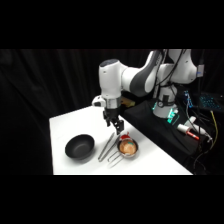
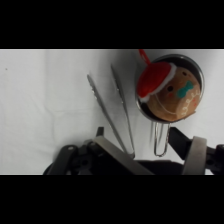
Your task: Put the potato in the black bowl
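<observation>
Your hand (image 1: pixel 118 131) was open and empty near the potato in the silver bowl (image 1: pixel 121 153) at lower right, so you needed to move over it and drop straight down.

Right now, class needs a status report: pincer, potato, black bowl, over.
Pincer open near the silver bowl. Potato inside it, ungrasped. Black bowl empty. Tongs between the bowls.

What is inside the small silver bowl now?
The potato, with a red cap, fills the silver bowl. The bowl's bottom is covered. The black bowl holds nothing visible.
</observation>
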### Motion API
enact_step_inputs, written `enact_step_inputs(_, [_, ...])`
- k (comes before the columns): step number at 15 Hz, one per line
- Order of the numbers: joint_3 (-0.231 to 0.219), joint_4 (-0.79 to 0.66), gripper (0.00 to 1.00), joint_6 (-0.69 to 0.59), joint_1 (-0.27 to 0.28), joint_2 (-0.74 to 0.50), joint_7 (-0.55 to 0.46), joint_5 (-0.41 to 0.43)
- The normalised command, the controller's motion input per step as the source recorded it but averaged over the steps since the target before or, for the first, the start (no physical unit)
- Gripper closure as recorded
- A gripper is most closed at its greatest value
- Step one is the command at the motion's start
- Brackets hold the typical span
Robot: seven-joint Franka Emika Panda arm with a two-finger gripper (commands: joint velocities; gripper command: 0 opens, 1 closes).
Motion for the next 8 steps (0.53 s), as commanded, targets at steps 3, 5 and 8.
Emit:
enact_step_inputs(3, [0.094,-0.37,0.00,0.17,0.112,-0.30,0.11,0.034])
enact_step_inputs(5, [0.091,-0.41,0.00,0.19,0.118,-0.35,0.14,0.020])
enact_step_inputs(8, [0.093,-0.38,0.00,0.21,0.103,-0.29,0.10,0.072])
